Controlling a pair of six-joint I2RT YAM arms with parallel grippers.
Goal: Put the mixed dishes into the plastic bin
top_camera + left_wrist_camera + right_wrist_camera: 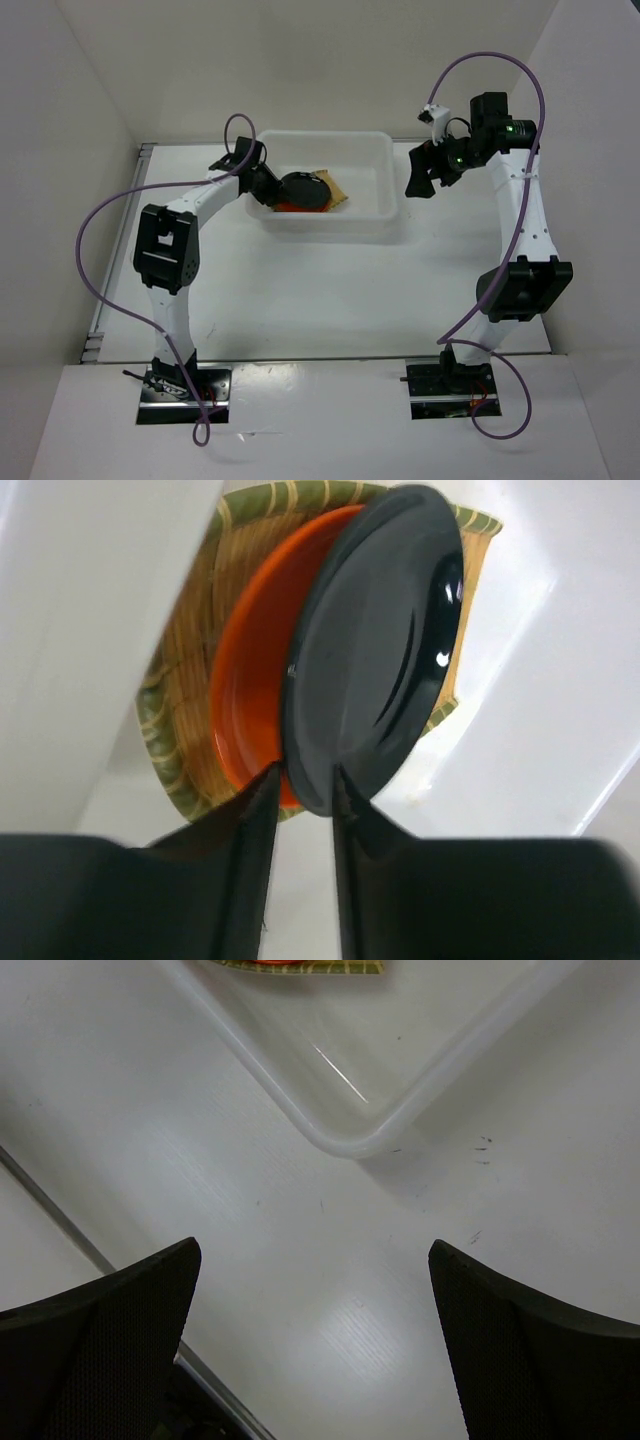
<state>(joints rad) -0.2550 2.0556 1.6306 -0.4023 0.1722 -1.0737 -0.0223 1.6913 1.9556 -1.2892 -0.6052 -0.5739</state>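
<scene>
Inside the plastic bin (385,215) at the far side of the bench (330,300), the bamboo tray (337,190) and orange plate (285,207) already lie stacked, the left tool (305,780) clamps the black plate (380,650) by its rim over them, not yet released, and the right tool (312,1250) gapes empty right of the bin; no cups show.

— What's sitting on that white table (330,290)?
— The translucent plastic bin (340,224), flat on the tabletop toward the far edge, its long sides running left to right
</scene>
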